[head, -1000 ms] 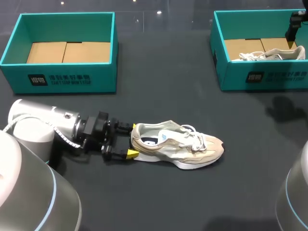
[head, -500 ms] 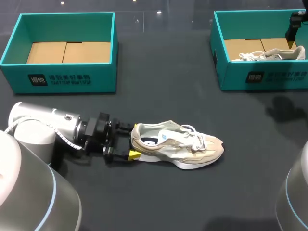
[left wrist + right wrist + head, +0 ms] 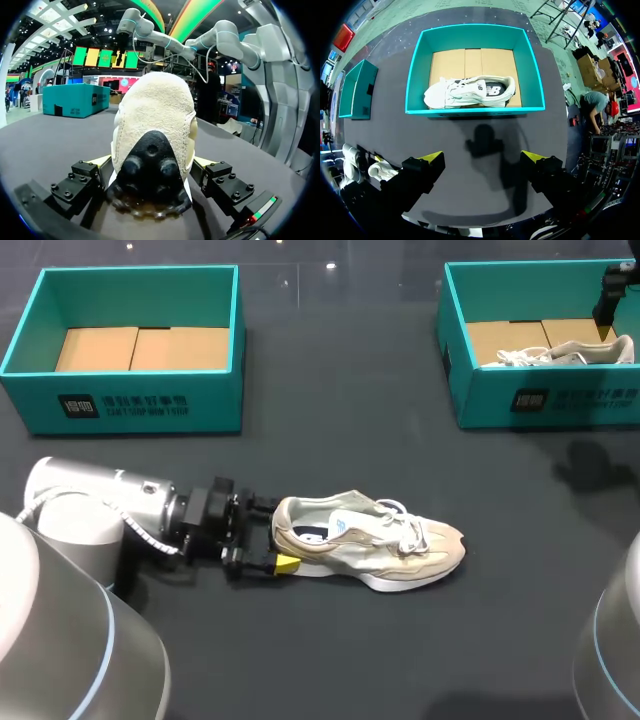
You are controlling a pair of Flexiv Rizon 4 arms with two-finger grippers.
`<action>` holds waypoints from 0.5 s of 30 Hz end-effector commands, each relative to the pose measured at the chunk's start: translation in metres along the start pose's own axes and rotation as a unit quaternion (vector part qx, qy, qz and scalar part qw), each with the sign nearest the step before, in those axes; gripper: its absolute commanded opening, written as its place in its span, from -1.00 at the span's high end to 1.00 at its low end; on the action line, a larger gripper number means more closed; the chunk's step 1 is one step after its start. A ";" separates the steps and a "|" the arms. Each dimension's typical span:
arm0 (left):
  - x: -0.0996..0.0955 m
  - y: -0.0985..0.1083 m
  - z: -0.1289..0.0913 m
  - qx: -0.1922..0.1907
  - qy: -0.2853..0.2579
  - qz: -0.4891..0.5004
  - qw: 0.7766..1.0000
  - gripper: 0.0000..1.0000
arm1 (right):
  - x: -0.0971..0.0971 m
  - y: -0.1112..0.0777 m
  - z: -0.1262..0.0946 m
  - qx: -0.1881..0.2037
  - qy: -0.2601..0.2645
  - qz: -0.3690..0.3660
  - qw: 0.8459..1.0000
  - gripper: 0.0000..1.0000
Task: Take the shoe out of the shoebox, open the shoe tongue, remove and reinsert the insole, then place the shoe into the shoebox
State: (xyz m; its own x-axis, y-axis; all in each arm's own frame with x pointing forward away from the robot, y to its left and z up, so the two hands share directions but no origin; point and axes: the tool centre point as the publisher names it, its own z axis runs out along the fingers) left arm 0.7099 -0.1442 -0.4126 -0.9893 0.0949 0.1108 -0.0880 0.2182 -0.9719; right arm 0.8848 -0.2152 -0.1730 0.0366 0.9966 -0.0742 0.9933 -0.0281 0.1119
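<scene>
Head view shows the dark desk point(image 3: 330, 660) carrying two teal boxes. The left box point(image 3: 30, 360), at the upper left of the frame, holds only its cardboard floor. The right box point(image 3: 480, 400), at the upper right, holds a second shoe point(image 3: 560, 352) and is cut off by the frame edge.

The shoe point(image 3: 400, 550) lies on its sole at the middle of the frame, well apart from both boxes, with its toe toward the right. My left hand point(image 3: 268, 537) is at its heel, low over the desk. It has not closed on the heel.

My right hand point(image 3: 482, 157) hangs high over the desk, just in front of the right box, open and holding nothing.

**Risks:** A shallow hold on the heel alone would probably let the toe sag or the shoe twist loose on lifting. A forward nudge could instead slide the shoe along the desk.

**Hard to make out:**
- The heel fills the left wrist view, so the tongue and laces are hidden there.
- From above, something pale blue shows in the shoe's opening, but I cannot tell whether the insole sits flat.
- I cannot tell how far the tongue is opened.
</scene>
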 end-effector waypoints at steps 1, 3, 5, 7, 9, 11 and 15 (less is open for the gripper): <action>0.002 0.002 0.006 -0.001 -0.002 0.001 1.000 -1.00 | 0.001 0.000 0.000 0.000 -0.001 0.001 1.000 -1.00; 0.002 0.003 0.008 -0.001 -0.002 0.001 1.000 -1.00 | 0.001 0.000 0.000 0.000 -0.001 0.001 1.000 -1.00; 0.002 0.004 0.010 -0.003 -0.002 0.002 1.000 -1.00 | 0.001 0.000 0.000 0.000 -0.001 0.001 1.000 -1.00; 0.001 0.005 0.011 -0.005 -0.003 0.002 1.000 -1.00 | 0.001 0.000 0.000 0.000 -0.001 0.001 1.000 -1.00; 0.000 0.006 0.012 -0.006 -0.003 0.002 1.000 -1.00 | 0.001 0.000 0.000 0.000 -0.001 0.001 1.000 -1.00; 0.000 0.007 0.014 -0.009 -0.003 0.003 1.000 -1.00 | 0.001 0.000 0.000 0.000 -0.001 0.001 1.000 -1.00; -0.001 0.008 0.016 -0.010 -0.006 0.003 1.000 -0.49 | 0.001 0.000 0.000 0.000 -0.001 0.001 1.000 -1.00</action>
State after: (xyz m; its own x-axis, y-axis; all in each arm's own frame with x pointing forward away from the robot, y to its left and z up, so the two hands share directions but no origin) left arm 0.7099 -0.1538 -0.4203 -0.9910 0.0873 0.1015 -0.0785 0.2353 -0.9688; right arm 0.8848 -0.2152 -0.1730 0.0366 0.9966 -0.0742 0.9933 -0.0281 0.1119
